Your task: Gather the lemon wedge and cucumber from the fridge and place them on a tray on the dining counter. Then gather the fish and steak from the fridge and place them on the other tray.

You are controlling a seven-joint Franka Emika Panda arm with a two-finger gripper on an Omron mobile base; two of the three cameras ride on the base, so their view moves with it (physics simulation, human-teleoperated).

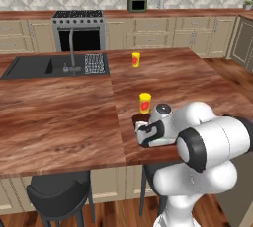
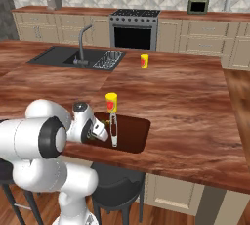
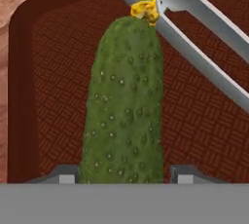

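On the dining counter [image 2: 185, 101] lies the dark brown tray [image 2: 134, 133], its weave floor [image 3: 194, 121] under my hand. The bumpy green cucumber [image 3: 124, 106] lies lengthwise on that floor. My gripper [image 3: 125, 175] straddles its near end, and both fingertips [image 3: 68, 174] stand just off its sides, so it is open. A small yellow bit [image 3: 146, 9] sits at the cucumber's far tip; I cannot tell whether it is the lemon wedge. A pair of silvery-grey metal tongs lies on the tray beyond it. The fridge, steak and other tray are out of view.
A yellow bottle [image 1: 145, 102] stands just behind the tray and a second one [image 1: 136, 59] stands farther back. A dark sink with a faucet [image 1: 49, 65] is set in the counter's left. Dark stools [image 1: 59, 194] stand below the near edge.
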